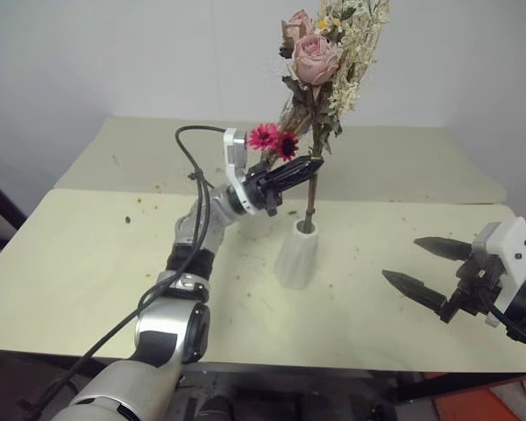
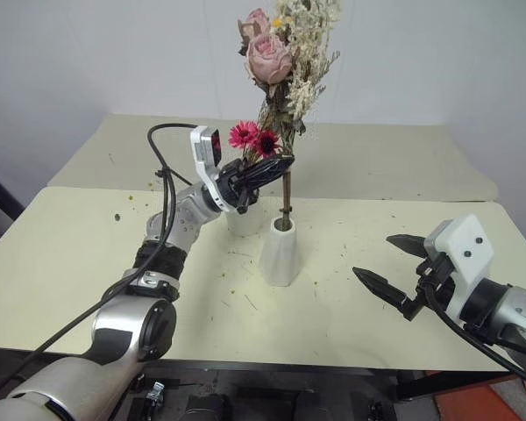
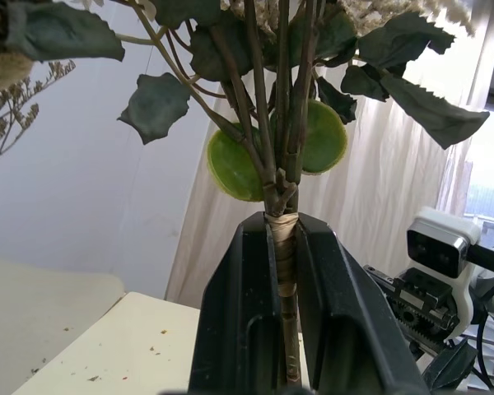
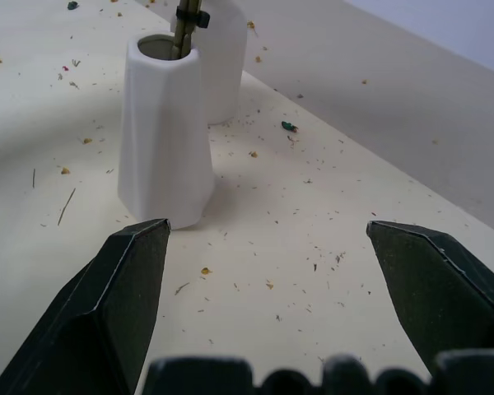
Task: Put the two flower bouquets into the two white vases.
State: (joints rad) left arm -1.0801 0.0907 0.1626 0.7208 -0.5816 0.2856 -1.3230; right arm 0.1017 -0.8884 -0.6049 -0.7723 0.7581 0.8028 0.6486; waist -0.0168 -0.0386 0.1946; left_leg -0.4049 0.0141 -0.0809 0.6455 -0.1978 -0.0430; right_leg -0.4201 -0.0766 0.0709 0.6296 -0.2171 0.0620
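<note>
We see the left gripper clenched on the taped stems of the pale pink rose bouquet, its stem foot standing in the mouth of the tapered white vase on the cream table; two magenta daisies crowd just beside the fingers; a second white vase stands close behind; the right gripper hovers spread and empty nearby; plant crumbs litter the tabletop.
</note>
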